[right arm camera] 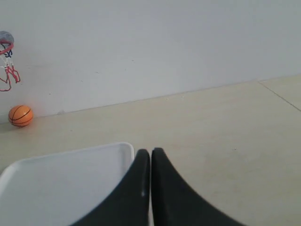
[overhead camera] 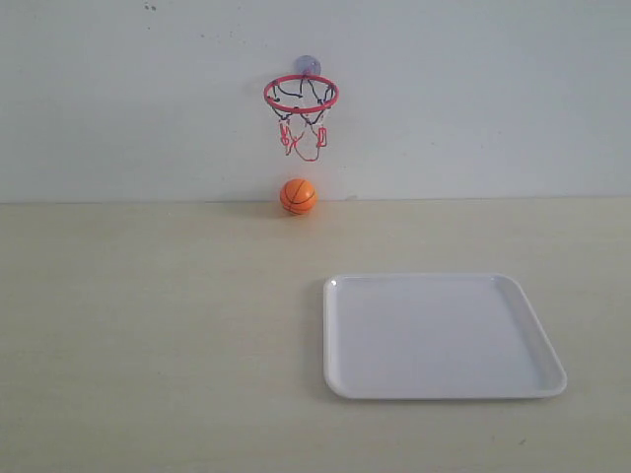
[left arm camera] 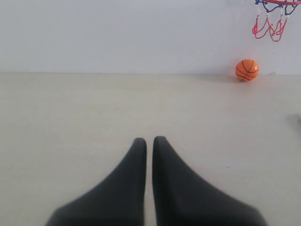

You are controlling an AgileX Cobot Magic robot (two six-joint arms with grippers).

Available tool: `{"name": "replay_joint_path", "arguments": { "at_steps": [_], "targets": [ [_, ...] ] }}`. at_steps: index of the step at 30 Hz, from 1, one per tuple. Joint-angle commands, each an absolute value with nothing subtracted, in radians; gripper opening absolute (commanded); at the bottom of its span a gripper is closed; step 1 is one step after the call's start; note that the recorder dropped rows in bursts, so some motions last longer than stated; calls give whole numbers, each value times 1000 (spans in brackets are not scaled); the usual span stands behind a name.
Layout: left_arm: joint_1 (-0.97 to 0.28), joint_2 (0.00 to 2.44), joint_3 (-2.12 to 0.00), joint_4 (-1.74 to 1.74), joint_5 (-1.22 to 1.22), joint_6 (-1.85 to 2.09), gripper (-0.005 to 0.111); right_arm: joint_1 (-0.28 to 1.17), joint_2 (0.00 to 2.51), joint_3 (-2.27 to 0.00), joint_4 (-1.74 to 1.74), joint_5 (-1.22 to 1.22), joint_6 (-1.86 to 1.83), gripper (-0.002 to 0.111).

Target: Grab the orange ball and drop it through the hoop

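Pale tabletop (overhead camera: 148, 345): small orange seamed ball (overhead camera: 298, 195) at 6 o'clock under red-ringed net hoop (overhead camera: 301, 95). Left gripper (left arm camera: 149, 141), right gripper (right arm camera: 150, 151) both pressed together; a nudge could roll it away.

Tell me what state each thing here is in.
Red-ringed toy hoop with string net: on the wall, empty.
Small orange ball with black seams: on the table under the hoop, unheld.
White square plastic tray: flat, empty.
Left black gripper: shut, empty.
Right black gripper: shut, empty.

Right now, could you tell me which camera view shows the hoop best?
The exterior view: the hoop appears whole, with ring, net and suction cup. The left wrist view catches mostly net; the right wrist view crops it at the edge.
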State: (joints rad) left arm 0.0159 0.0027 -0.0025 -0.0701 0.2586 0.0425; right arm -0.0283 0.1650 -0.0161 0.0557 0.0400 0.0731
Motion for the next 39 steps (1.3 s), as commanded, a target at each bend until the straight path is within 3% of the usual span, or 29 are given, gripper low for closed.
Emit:
{"name": "replay_joint_path", "arguments": {
  "at_steps": [1, 9, 23, 29, 39],
  "targets": [
    [19, 0, 0, -79, 255, 47, 4, -26, 162, -12, 10, 44, 100, 0],
    [19, 0, 0, -79, 255, 47, 4, -26, 162, 0, 14, -16, -21, 0],
    [19, 0, 0, -79, 255, 47, 4, -26, 162, 0, -19, 84, -16, 0],
    [19, 0, 0, -79, 255, 47, 4, -26, 162, 0, -9, 247, -14, 0],
    [19, 0, 0, -79, 255, 47, 4, -20, 137, 0, 17, 263, -30, 0]
  ]
}}
